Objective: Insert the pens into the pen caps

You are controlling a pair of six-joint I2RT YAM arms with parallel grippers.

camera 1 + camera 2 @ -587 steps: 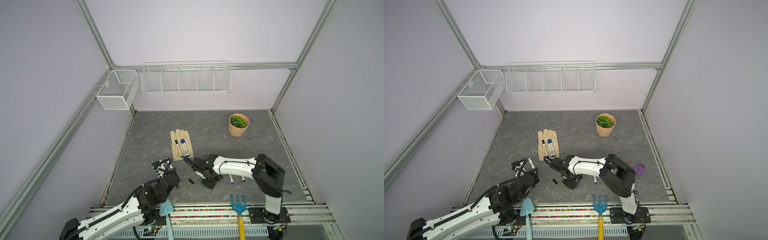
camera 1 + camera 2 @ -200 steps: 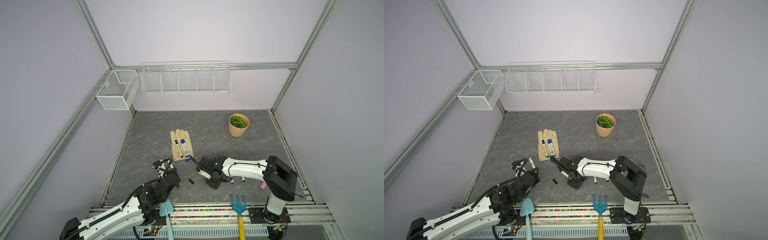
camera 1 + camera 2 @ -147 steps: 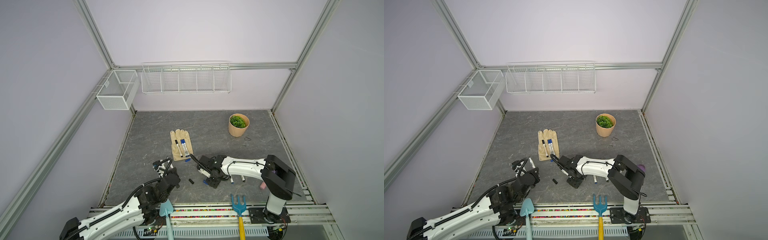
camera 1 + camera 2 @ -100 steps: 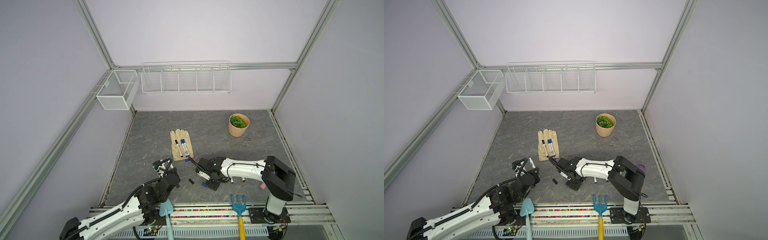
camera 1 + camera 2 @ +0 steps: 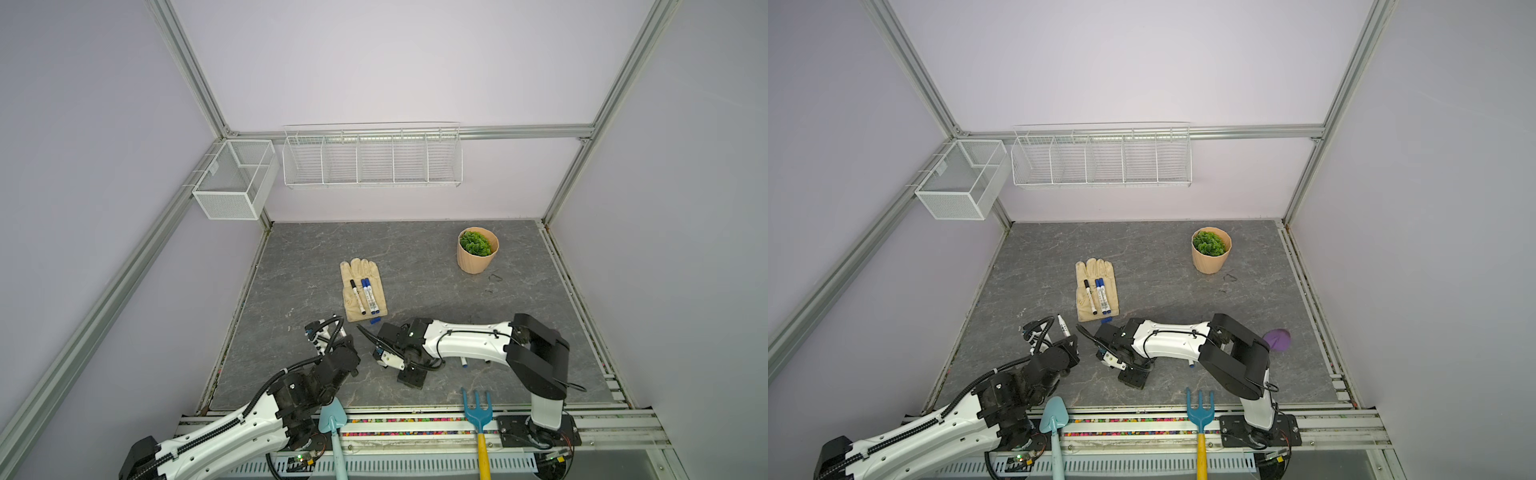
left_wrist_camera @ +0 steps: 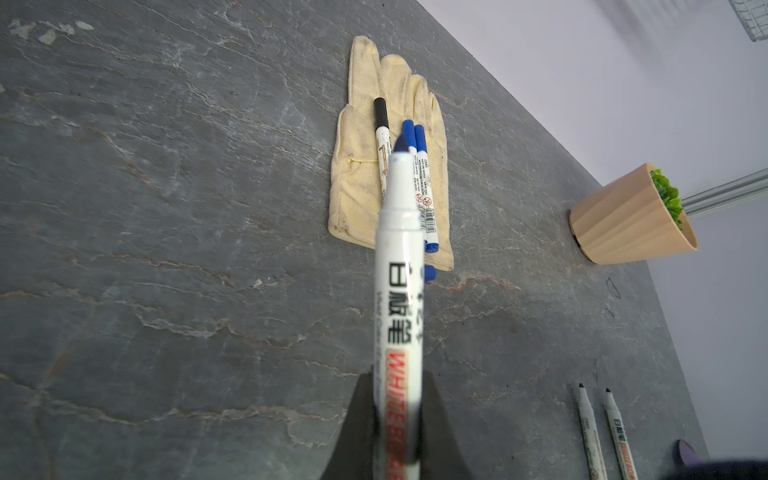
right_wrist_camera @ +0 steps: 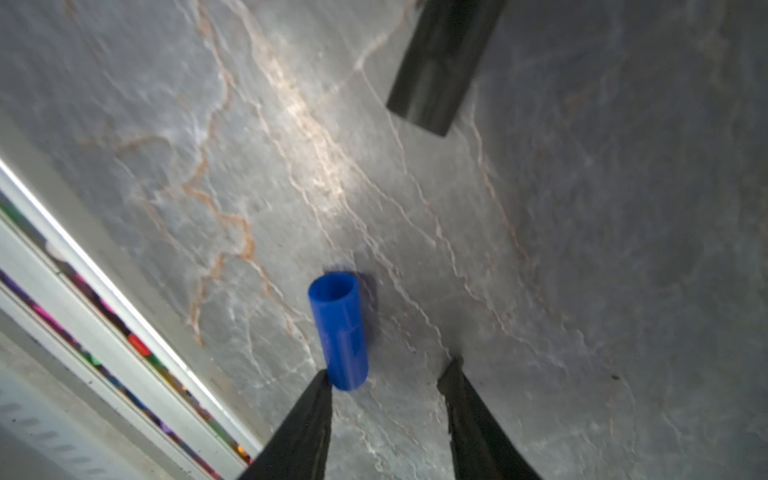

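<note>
We find the left gripper (image 6: 392, 419) clamped tight on the labelled barrel of an uncapped pen (image 6: 399, 266), tip pointing away. The right gripper (image 7: 390, 368) stands part open and empty over a blue cap (image 7: 338, 328) lying on the table (image 7: 582, 249), one finger touching the end opposite its open mouth. We judge the cap light, rigid and smooth, prone to roll; take it across its middle, mouth left clear.

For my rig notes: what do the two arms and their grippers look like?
The left arm and right arm are white shell links with black joint housings and black cables running outside. The left gripper and right gripper each have two black tapering fingers.
</note>
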